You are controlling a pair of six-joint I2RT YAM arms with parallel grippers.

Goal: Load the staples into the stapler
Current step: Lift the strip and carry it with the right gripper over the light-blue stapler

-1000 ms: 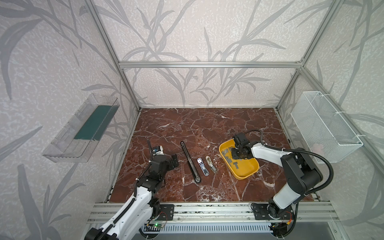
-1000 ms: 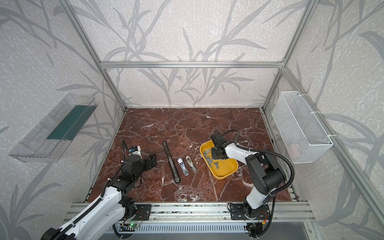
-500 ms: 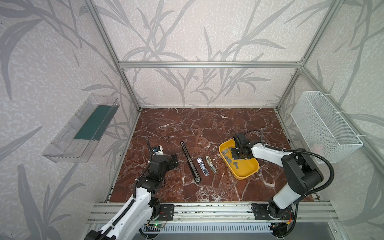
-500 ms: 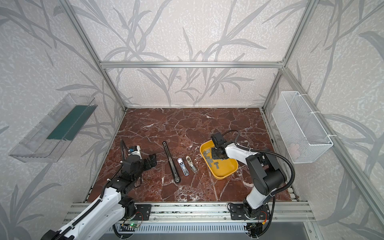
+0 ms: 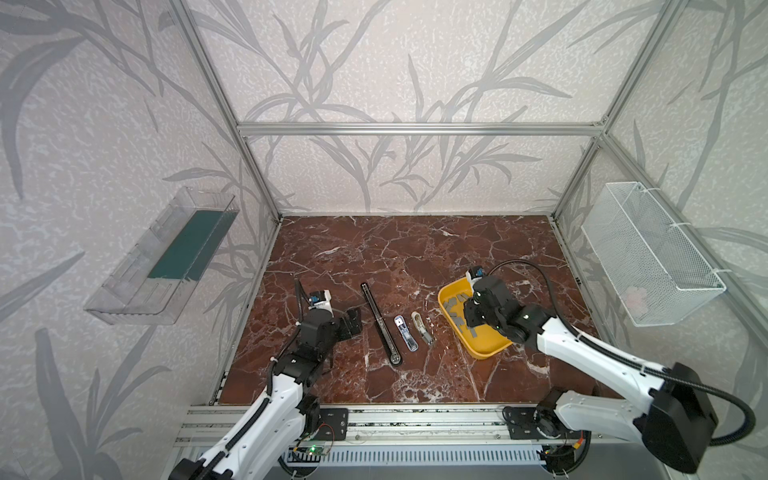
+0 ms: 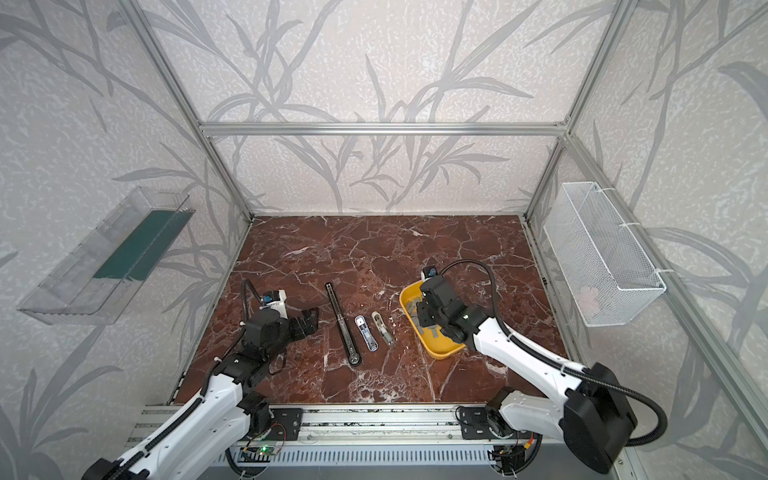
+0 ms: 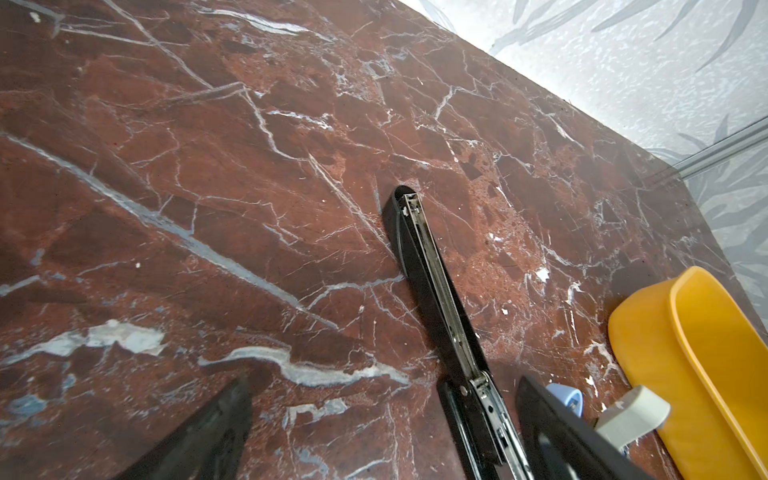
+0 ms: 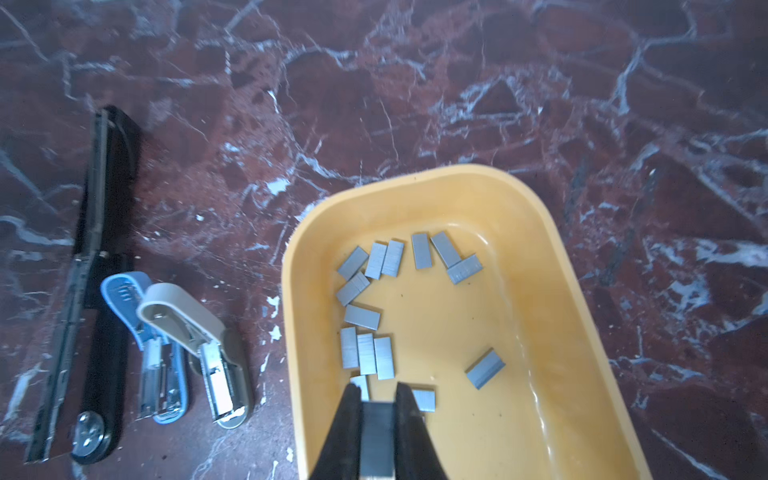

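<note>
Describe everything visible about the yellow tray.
The tray is a shallow rounded-corner rectangle, glossy yellow, plastic-looking, lying flat on the marble table, close beside the beige stapler but apart from it. Over a dozen grey staples lie scattered on its floor. The right gripper is raised above it, jaws shut on what looks like one strip.

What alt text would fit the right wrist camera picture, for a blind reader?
The right gripper pinches what looks like a staple strip over a yellow tray of loose grey staples; three opened staplers lie beside it on red marble.
</note>
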